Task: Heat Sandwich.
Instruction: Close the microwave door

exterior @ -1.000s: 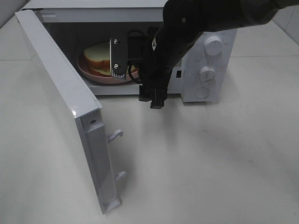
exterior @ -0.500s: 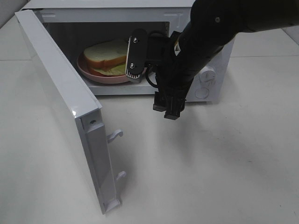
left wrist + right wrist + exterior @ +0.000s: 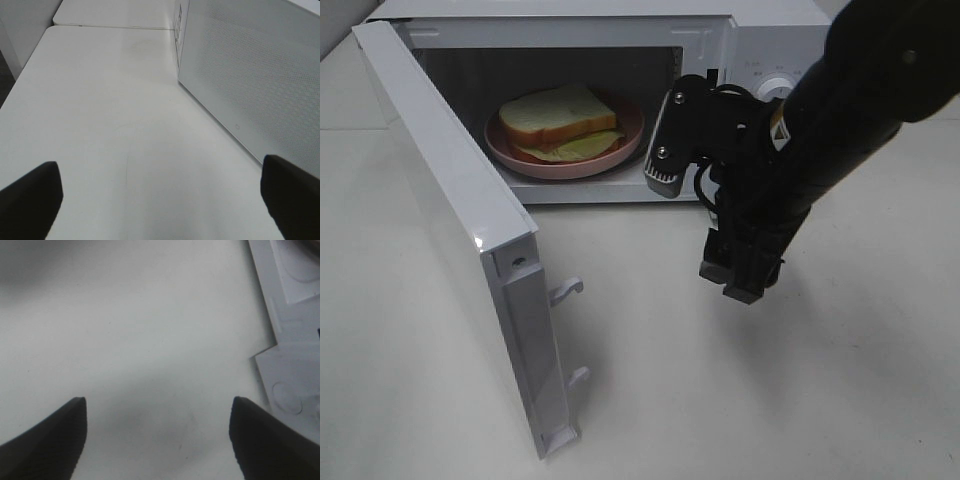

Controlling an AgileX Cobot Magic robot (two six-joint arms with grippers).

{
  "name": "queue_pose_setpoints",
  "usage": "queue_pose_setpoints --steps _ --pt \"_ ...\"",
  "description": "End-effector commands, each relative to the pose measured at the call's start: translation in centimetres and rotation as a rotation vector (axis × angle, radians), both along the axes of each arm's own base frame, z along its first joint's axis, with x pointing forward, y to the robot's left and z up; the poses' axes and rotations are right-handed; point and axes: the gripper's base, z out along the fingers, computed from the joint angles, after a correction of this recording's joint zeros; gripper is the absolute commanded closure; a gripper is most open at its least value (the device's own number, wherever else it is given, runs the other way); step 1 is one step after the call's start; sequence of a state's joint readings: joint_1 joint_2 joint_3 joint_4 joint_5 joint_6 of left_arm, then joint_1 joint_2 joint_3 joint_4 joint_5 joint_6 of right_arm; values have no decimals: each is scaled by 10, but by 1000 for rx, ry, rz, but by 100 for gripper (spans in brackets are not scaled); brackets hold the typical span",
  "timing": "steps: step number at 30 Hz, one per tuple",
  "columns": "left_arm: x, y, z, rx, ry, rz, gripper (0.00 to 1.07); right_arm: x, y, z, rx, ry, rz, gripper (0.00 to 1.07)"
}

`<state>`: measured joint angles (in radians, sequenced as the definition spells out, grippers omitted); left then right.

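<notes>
The sandwich (image 3: 563, 118) is two thick slices of white bread with a golden-brown crust around a pale face. A pale green leafy filling peeks out along the lower edge that faces the opening. It lies flat on a round pink plate (image 3: 516, 158) inside the cavity of a white microwave (image 3: 760, 40), towards the back and the hinge side of the plate. Its long axis runs across the width of the cavity, from the hinge side towards the control panel, and is turned a little so the corner nearest the panel sits closer to the opening. The microwave door (image 3: 450, 220) stands swung wide on the left of the exterior view, with two white latch hooks on its free edge. On the control panel a white dial (image 3: 778, 88) shows beside the dark arm; the small print around it is too fine to read. The left wrist view shows the plain table and the door's dotted grey face. The right gripper (image 3: 732, 278) hangs over the white table (image 3: 840, 400) in front of the microwave, outside the cavity and well apart from the sandwich. Its fingers point downward, its jaws are spread, and nothing is between them (image 3: 157, 435). The left gripper (image 3: 160, 200) is also spread wide and empty, low over the table beside the door's dotted outer face.
</notes>
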<state>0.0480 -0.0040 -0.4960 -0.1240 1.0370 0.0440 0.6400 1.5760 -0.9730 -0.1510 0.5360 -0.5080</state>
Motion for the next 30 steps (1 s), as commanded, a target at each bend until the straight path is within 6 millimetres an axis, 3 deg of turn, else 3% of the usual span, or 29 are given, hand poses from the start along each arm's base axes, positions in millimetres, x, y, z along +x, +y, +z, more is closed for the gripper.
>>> queue_pose_setpoints --steps 1,10,16,30 --pt "-4 0 0 -4 -30 -2 5 -16 -11 4 34 24 -99 31" --pt "-4 0 0 -4 -30 -2 5 -51 -39 17 95 83 -332 31" --pt "-4 0 0 -4 -30 -2 5 -79 -61 37 134 108 -485 31" --pt "-4 0 0 -4 -30 -2 5 -127 -99 68 90 153 -564 31"
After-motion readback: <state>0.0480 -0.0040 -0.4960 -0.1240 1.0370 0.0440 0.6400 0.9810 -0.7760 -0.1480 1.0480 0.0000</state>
